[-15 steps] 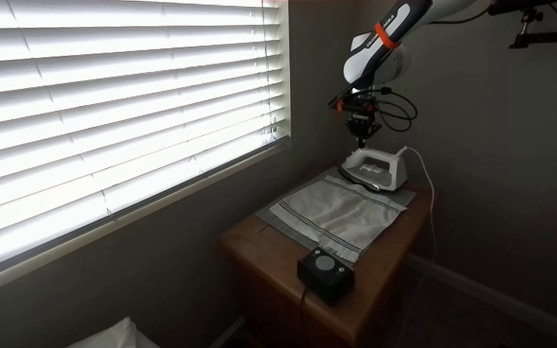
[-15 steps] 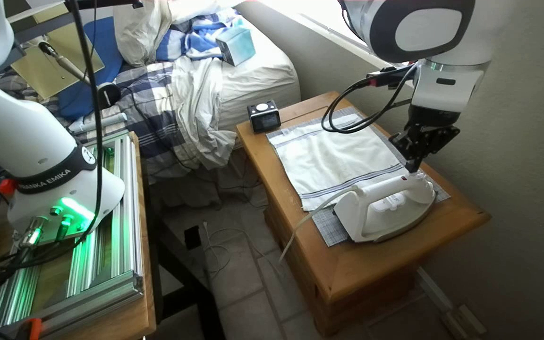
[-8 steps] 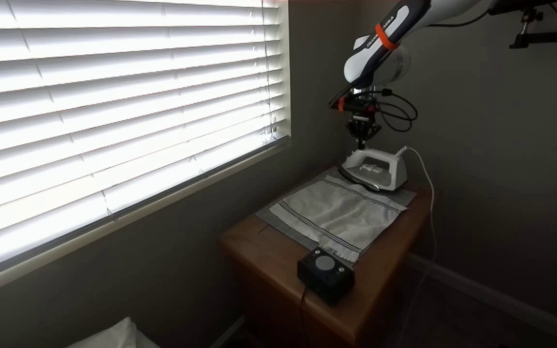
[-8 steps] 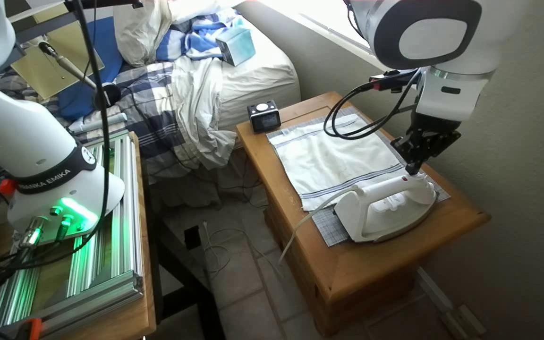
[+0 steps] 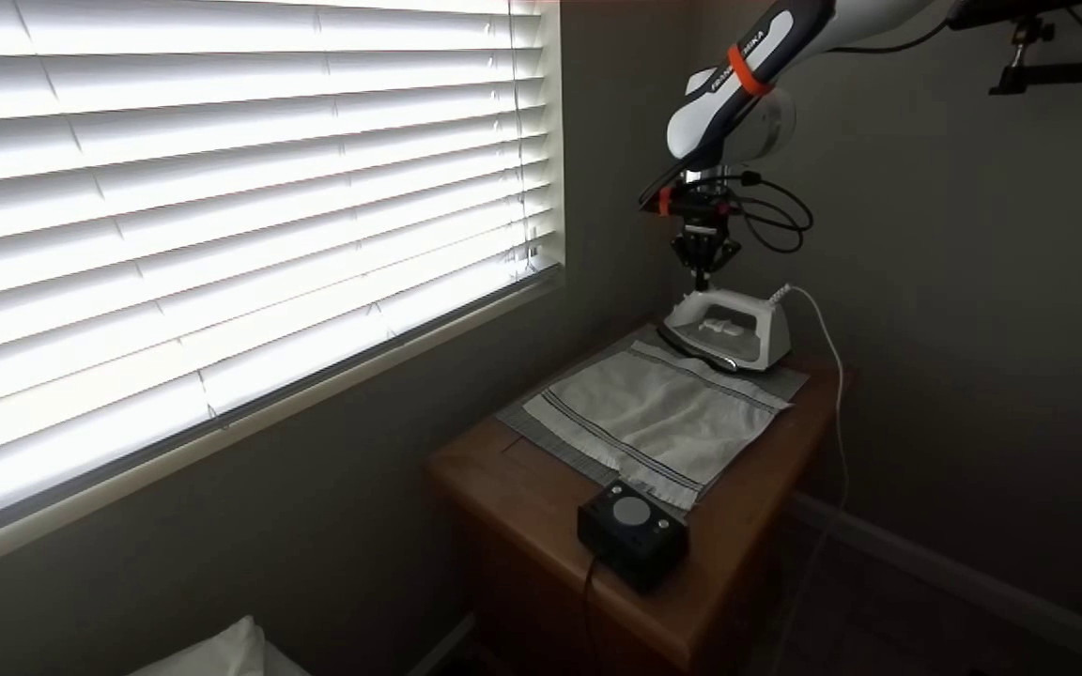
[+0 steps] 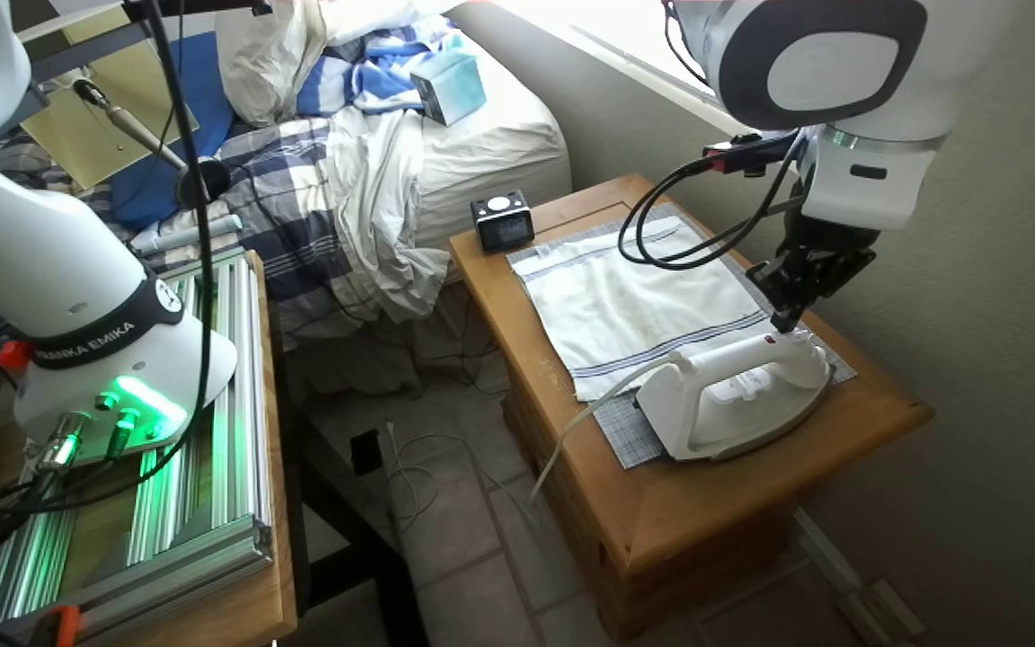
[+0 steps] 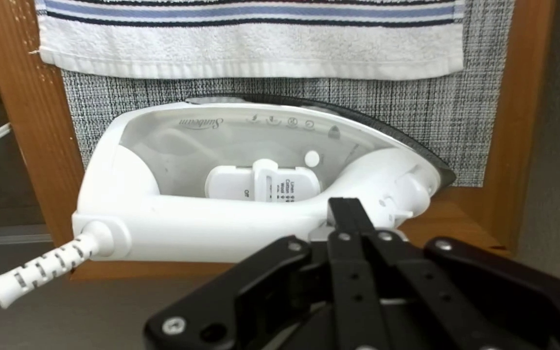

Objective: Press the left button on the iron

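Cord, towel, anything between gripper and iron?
Nothing visible. The shut gripper is at the front of the handle on the iron; contact is unclear. The cord leaves the handle's rear end and the towel lies beside the iron, both out of the way.

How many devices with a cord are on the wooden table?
2: the white iron, beside one end of the towel, and the black box, near the opposite end.

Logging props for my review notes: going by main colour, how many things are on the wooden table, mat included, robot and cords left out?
White: 2 (iron, striped towel)
Grey: 1 (woven mat)
Black: 1 (box)
Total: 4
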